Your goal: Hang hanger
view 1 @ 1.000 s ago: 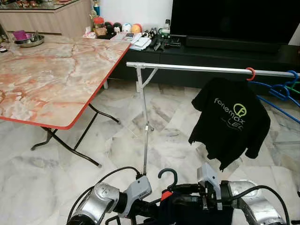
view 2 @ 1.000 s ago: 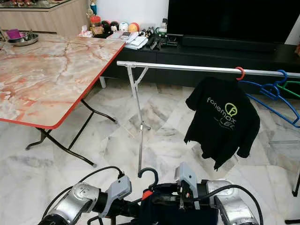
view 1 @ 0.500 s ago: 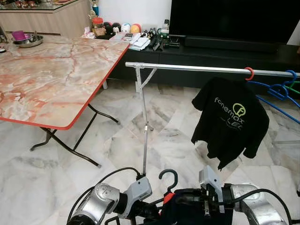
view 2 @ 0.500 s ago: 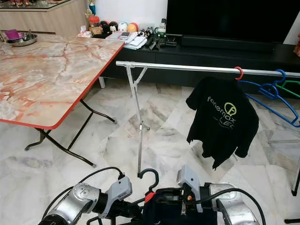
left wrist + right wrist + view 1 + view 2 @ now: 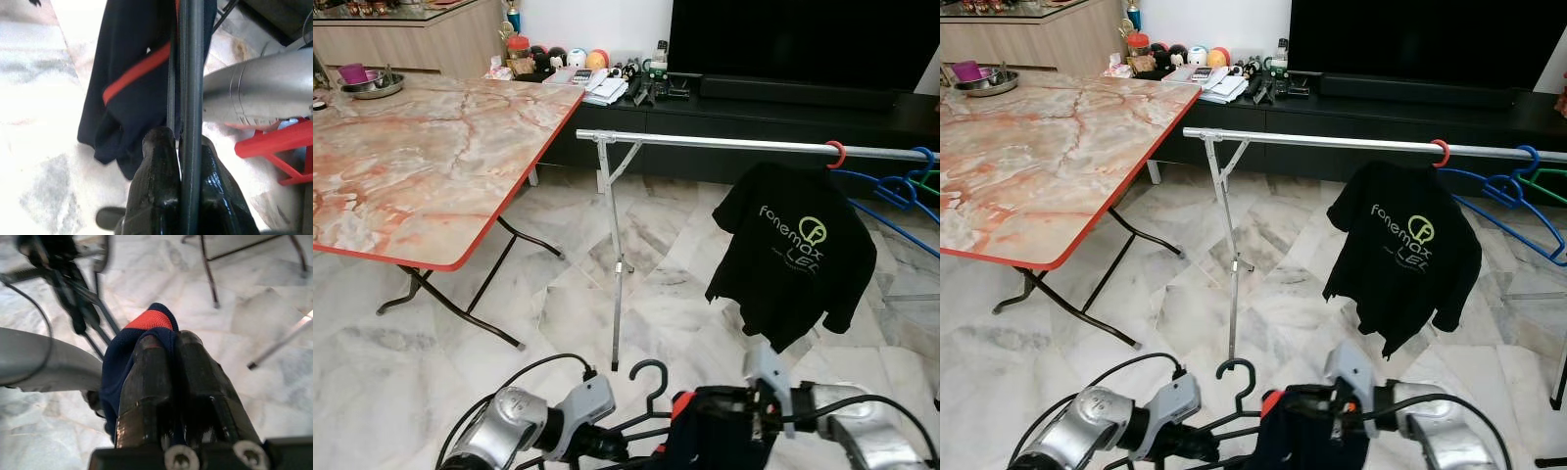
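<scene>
Hanger [image 5: 651,387] clamped in left end effector [image 5: 177,147]; right end effector [image 5: 172,363] grasping garment [image 5: 1307,436]. Lift hook level over rail [image 5: 724,144].

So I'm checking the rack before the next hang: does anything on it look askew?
Yes: the black T-shirt hangs lopsided from its red hanger on the rail, bunched and tilted with one side lower. The blue and green hangers at the rail's far end sit side by side.

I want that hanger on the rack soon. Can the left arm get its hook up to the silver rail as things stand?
Probably not yet. The left end effector grips the black hanger low down, well short of the rail. The stretch left of the black T-shirt is free.
</scene>
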{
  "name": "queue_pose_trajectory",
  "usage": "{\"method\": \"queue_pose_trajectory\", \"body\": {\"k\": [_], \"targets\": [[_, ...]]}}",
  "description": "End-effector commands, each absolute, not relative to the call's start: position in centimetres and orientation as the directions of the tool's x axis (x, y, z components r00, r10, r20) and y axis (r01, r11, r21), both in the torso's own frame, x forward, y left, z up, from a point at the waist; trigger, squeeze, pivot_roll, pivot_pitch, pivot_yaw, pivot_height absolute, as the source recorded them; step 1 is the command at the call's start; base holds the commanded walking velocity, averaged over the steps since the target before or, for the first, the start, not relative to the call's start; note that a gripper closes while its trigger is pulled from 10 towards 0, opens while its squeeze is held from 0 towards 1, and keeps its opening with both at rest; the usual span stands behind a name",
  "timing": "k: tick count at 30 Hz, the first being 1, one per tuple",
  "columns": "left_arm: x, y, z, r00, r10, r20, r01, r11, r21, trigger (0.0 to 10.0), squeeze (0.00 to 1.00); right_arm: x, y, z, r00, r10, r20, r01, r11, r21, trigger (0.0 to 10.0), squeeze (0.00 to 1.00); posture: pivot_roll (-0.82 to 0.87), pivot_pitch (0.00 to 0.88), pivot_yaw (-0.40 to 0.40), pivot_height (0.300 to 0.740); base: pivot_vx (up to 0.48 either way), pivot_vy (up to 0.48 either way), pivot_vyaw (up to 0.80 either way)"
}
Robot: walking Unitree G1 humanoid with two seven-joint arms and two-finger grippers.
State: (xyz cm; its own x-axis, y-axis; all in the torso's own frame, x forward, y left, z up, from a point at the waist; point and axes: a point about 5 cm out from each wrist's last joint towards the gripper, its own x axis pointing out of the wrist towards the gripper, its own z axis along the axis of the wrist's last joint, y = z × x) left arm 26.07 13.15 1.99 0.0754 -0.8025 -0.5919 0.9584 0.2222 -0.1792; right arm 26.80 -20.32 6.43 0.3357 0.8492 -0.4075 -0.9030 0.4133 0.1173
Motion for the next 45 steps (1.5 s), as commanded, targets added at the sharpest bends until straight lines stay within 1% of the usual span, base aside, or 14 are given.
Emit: {"method": "queue_pose_trajectory", "body": {"k": [1,12,24,29,32,35,36,37,38,39,40,41,43,45], "targets": [[25.5,13.9,1.7,0.039,-0.769,-0.638,0.968,0.188,-0.167,0.0,0.00,26.7,-21.6,6.8,0.382,0.829,-0.410,-0.887,0.453,0.090,0.0,0.00,0.07,0.074,-0.018,0.740,0.000,0.000,0.00],[25.3,18.2,1.8,0.120,-0.721,-0.683,0.945,0.294,-0.144,0.0,0.00,25.1,-24.7,5.2,0.393,0.723,-0.568,-0.866,0.499,0.036,0.0,0.00,0.06,0.079,-0.018,0.740,0.000,0.000,0.00],[23.4,21.9,1.4,0.008,-0.579,-0.815,0.965,0.218,-0.146,0.0,0.00,24.8,-25.7,3.9,0.409,0.626,-0.664,-0.862,0.503,-0.057,0.0,0.00,0.07,0.076,-0.019,0.740,0.000,0.000,0.00],[24.4,21.4,1.5,0.129,-0.610,-0.782,0.947,0.308,-0.085,0.0,0.00,24.8,-25.9,3.5,0.412,0.597,-0.689,-0.865,0.493,-0.091,0.0,0.00,0.07,0.072,-0.021,0.740,0.000,0.000,0.00],[24.5,21.4,1.6,0.145,-0.617,-0.773,0.942,0.325,-0.083,0.0,0.00,24.8,-25.9,3.5,0.421,0.593,-0.687,-0.862,0.497,-0.099,0.0,0.00,0.07,0.072,-0.021,0.740,0.000,0.000,0.00],[24.7,21.6,0.7,0.219,-0.548,-0.807,0.923,0.385,-0.011,0.0,0.00,25.8,-25.3,4.3,0.526,0.624,-0.578,-0.807,0.581,-0.106,0.0,0.00,0.08,0.069,-0.020,0.740,0.000,0.000,0.00],[25.1,21.7,-0.3,0.339,-0.472,-0.814,0.881,0.463,0.098,6.9,0.00,27.1,-24.9,5.2,0.646,0.611,-0.457,-0.722,0.684,-0.107,0.0,0.00,0.07,0.066,-0.017,0.740,0.000,0.000,0.00],[25.2,21.7,-0.6,0.382,-0.442,-0.812,0.858,0.496,0.133,9.0,0.00,27.4,-24.7,5.4,0.679,0.601,-0.421,-0.694,0.712,-0.102,0.0,0.00,0.07,0.065,-0.017,0.740,0.000,0.000,0.00],[25.2,21.7,-0.8,0.408,-0.421,-0.810,0.842,0.517,0.155,9.0,0.00,27.6,-24.6,5.6,0.698,0.595,-0.398,-0.678,0.729,-0.099,0.0,0.00,0.07,0.065,-0.017,0.740,0.000,0.000,0.00],[25.2,21.6,-1.3,0.453,-0.391,-0.801,0.808,0.559,0.185,10.0,0.00,28.0,-24.5,5.7,0.749,0.559,-0.355,-0.622,0.778,-0.086,0.0,0.00,0.07,0.060,-0.016,0.740,0.000,0.000,0.00],[24.9,21.5,-2.0,0.495,-0.356,-0.793,0.752,0.633,0.185,10.0,0.00,28.5,-24.5,5.8,0.824,0.480,-0.303,-0.525,0.846,-0.087,0.0,0.00,0.08,0.056,-0.015,0.740,0.000,0.000,0.00],[24.9,21.5,-2.0,0.495,-0.356,-0.793,0.752,0.633,0.185,10.0,0.00,28.5,-24.5,5.8,0.824,0.480,-0.303,-0.525,0.846,-0.087,0.0,0.00,0.08,0.056,-0.015,0.740,0.000,0.000,0.00],[23.6,21.2,-3.8,0.565,-0.270,-0.780,0.591,0.792,0.153,10.0,0.00,29.0,-24.9,5.6,0.944,0.253,-0.211,-0.265,0.964,-0.026,0.0,0.00,0.08,0.047,-0.007,0.740,0.000,0.000,0.00],[22.7,21.2,-4.7,0.583,-0.222,-0.781,0.495,0.860,0.126,10.0,0.00,28.9,-25.1,5.5,0.976,0.132,-0.171,-0.132,0.991,0.015,0.0,0.00,0.08,0.046,-0.005,0.740,0.000,0.000,0.00]]}}
